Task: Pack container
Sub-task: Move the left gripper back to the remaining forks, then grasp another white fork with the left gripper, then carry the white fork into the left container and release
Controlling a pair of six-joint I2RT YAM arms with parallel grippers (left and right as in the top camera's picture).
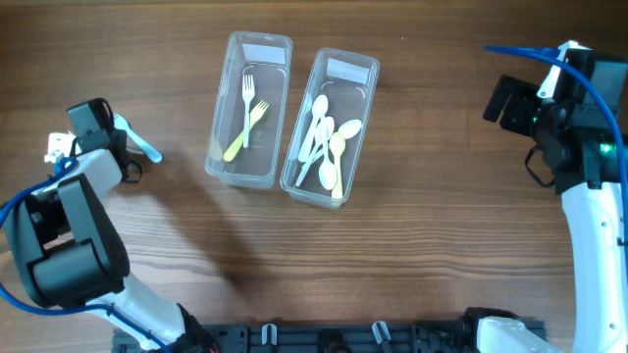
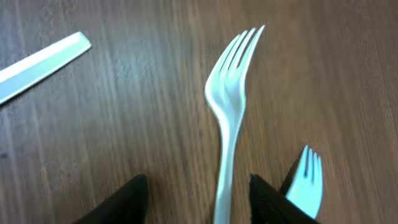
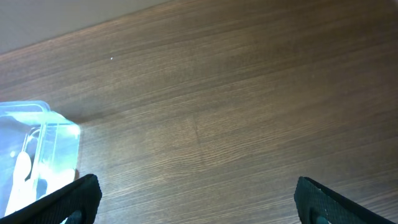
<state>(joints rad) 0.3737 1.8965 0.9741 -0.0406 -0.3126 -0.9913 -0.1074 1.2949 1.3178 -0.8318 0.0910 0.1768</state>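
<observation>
Plainly, the left gripper (image 2: 198, 190) was spread, one dark finger on each side of the handle of a pale fork (image 2: 226, 106), neither touching it. The fork lay flat on the table (image 2: 124, 124), tines toward 12 o'clock in the left wrist view. From overhead it sat at about 9 o'clock from the two clear boxes, well apart from them. A second fork (image 2: 307, 180) lay just beside the right-hand finger at 4 o'clock, and a flat white handle (image 2: 43, 62) lay at 10 o'clock. The fork box (image 1: 249, 108) held two forks; the spoon box (image 1: 331, 127) beside it held spoons. The right gripper (image 3: 196, 186) was also spread wide and held nothing, out at 3 o'clock.

The fork looked like thin plastic — very light, smooth, a little springy, lying low on the wood. I would judge the handle near its middle the place to pinch, across its narrow width. A hard squeeze could flick it aside or nudge the second fork.
</observation>
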